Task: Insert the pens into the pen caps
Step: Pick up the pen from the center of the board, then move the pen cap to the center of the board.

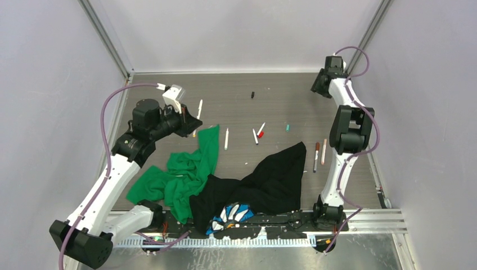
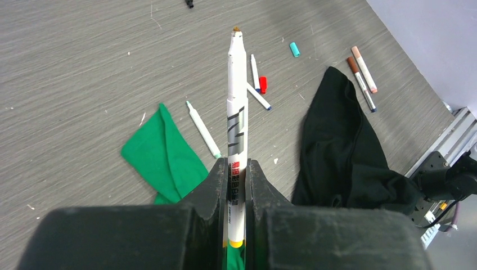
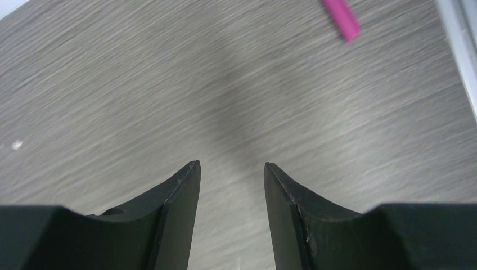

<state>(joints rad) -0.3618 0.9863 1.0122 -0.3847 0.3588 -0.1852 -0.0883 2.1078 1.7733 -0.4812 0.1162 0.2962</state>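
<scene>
My left gripper (image 1: pixel 193 122) (image 2: pixel 237 163) is shut on a white pen (image 2: pixel 237 112) with a yellow rear end and a bare brownish tip, held above the table by the green cloth. Loose pens lie on the table: one teal-tipped (image 2: pixel 203 129) (image 1: pixel 226 139), two crossed (image 2: pixel 256 84) (image 1: pixel 256 134) beside a red cap (image 2: pixel 262 84), and a brown one (image 2: pixel 360 84) and a pink one (image 2: pixel 364 69) at the right. A teal cap (image 2: pixel 295 49) (image 1: pixel 287 127) and a black cap (image 1: pixel 253 94) lie apart. My right gripper (image 3: pixel 232 164) (image 1: pixel 319 84) is open and empty at the far right, near a magenta cap (image 3: pixel 341 18).
A green cloth (image 1: pixel 185 171) (image 2: pixel 163 157) and a black cloth (image 1: pixel 270 180) (image 2: pixel 343 140) lie crumpled across the near half of the table. A blue-and-white cloth (image 1: pixel 233 215) lies at the front edge. Walls close off the back and sides.
</scene>
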